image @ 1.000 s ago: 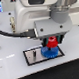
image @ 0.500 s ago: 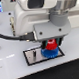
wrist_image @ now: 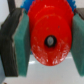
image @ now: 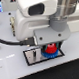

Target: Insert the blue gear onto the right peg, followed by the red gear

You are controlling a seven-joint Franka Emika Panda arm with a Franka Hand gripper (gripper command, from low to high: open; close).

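Red plastic fills the wrist view: one small round toothed disc, the red gear, glossy, with a raised hub and a dark hole at its centre. It sits pinched between the two flat teal-green pads of the robot's gripper, one pad pressed against each side of its smooth raised hub. Behind the red disc a sliver of bright blue toothed plastic, the blue gear, peeks out past its edge, clearly the wider of the two.

From the exterior view, the grey-and-white gripper hangs straight down over a grey rectangular plate with a black rim, which lies flat on the white bench near its middle. The red gear shows as a small red lump between the fingers, directly above the blue gear, whose blue teeth spread out beneath it on the plate's end toward the exterior view's right. Whether red and blue touch I cannot tell at this sharpness. The left peg stands dark and upright on the left part of the plate; the right peg would be under the gears.

Count: one red gear, one blue gear, one plate, two pads
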